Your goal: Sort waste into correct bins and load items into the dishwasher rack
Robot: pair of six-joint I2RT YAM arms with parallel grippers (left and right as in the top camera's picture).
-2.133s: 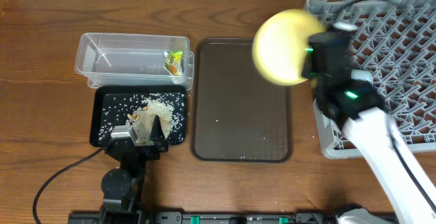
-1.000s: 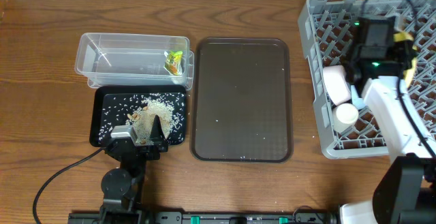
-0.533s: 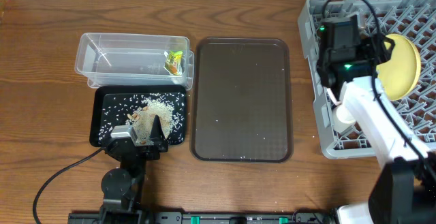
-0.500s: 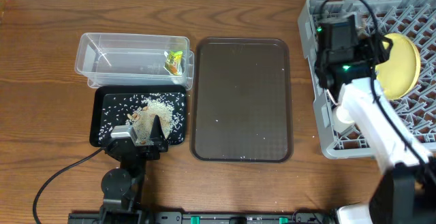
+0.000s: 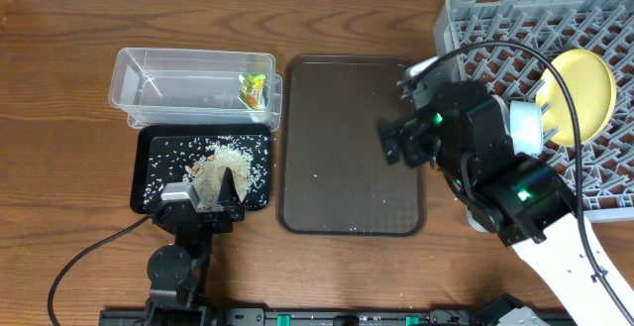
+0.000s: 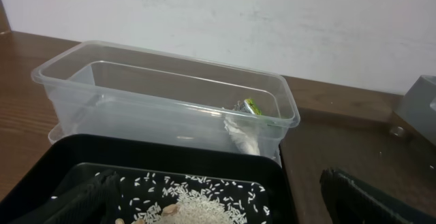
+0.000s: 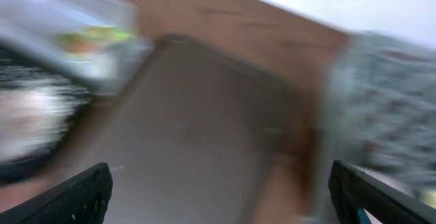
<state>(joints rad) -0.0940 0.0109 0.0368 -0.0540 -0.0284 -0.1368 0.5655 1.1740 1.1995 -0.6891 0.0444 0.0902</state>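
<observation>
On the brown counter (image 5: pixel 59 49), pegs in the rack (image 5: pixel 475 14) prop the yellow plate (image 5: pixel 582 93) on edge. The right hand (image 5: pixel 396 146) hangs empty, spread apart.

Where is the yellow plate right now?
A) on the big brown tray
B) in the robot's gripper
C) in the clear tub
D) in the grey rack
D: the yellow plate sits in the grey rack, while the right gripper hangs open and empty over the brown tray.
</observation>
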